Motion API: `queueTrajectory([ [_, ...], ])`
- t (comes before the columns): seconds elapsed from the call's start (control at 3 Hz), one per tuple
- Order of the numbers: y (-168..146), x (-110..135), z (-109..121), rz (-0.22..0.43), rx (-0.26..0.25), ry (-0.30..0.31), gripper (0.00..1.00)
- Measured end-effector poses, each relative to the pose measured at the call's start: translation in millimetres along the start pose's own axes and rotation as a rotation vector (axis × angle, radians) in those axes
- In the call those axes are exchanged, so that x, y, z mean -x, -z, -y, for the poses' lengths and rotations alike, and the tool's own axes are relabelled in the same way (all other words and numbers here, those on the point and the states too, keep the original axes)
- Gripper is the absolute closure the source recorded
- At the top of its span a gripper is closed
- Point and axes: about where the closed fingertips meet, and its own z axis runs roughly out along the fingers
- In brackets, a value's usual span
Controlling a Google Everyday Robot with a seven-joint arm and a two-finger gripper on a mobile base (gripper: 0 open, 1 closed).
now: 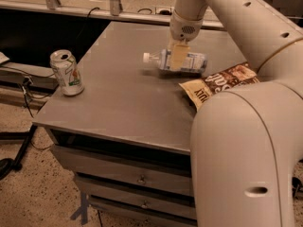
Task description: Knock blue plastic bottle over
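Observation:
The blue plastic bottle [185, 62] lies on its side on the grey table [118, 98], near the back right. Its white cap [147, 57] points left and its pale blue-and-white label faces up. My gripper [177, 56] hangs straight down from the arm and sits right in front of the bottle's middle, touching or nearly touching it. A pale finger covers part of the bottle.
A silver-green soda can [67, 73] stands upright near the table's left edge. A brown snack bag [218, 84] lies at the right, just beside the bottle. My large white arm [246, 141] fills the right foreground. Drawers sit under the tabletop.

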Motion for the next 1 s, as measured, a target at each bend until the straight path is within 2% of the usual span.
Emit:
queueTrajectory([
  [0.33, -3.9, 13.5, -14.1, 0.059, 0.038, 0.014, 0.0],
  [0.67, -1.7, 15.8, -25.3, 0.128, 0.066, -0.012, 0.0],
  [1.0, 5.6, -13.7, -29.3, 0.219, 0.086, -0.119, 0.0],
])
